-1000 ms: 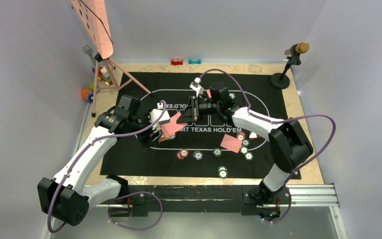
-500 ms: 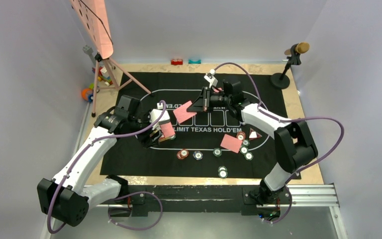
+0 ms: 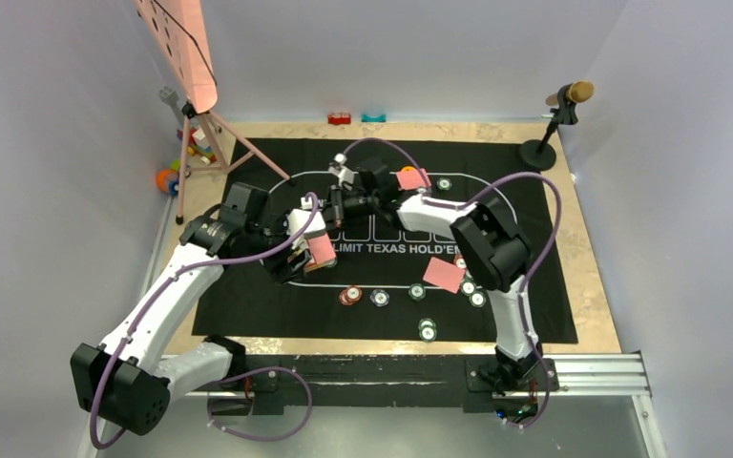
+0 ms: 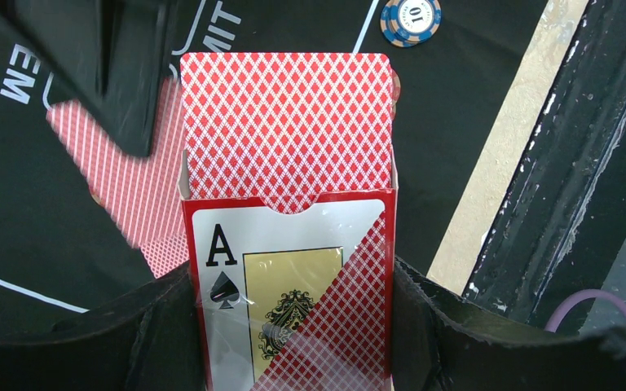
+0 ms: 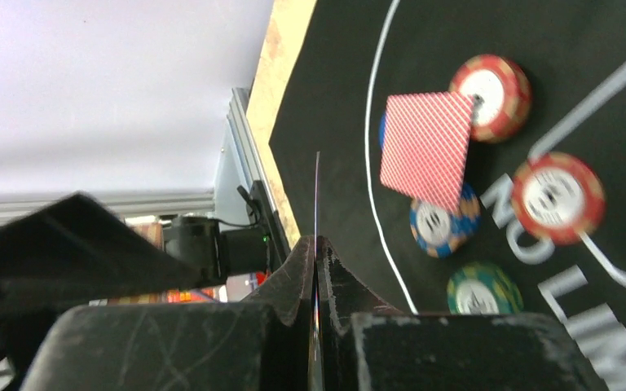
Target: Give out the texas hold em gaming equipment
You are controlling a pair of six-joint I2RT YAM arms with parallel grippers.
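Remote deal, early going: on the table [image 3: 594, 320] the black mat [image 3: 267, 305] carries a game I judge barely begun. My left arm [image 3: 167, 298] reaches to mid-mat, with the left fingers [image 4: 143, 326] clamped on either side of an open card box [image 4: 289, 309]. The box shows an ace of spades on its front, and the deck [image 4: 285, 122] pokes out of its top. My right arm [image 3: 477, 234] bends across to meet it. The right fingers [image 5: 297, 277] are pressed together on a single card [image 5: 316, 195], seen edge-on from the wrist camera, just beside the box.

Two cards lie face down on the mat, a far card [image 3: 410, 178] and a near-right card [image 3: 444, 274]. A loose row of chips [image 3: 379, 297] sits along the near side, more cluster by the near-right card, and several lie around the far card. By my reading, most of the cards are not yet dealt and the chips are not yet shared out. I cannot make out any button discs.
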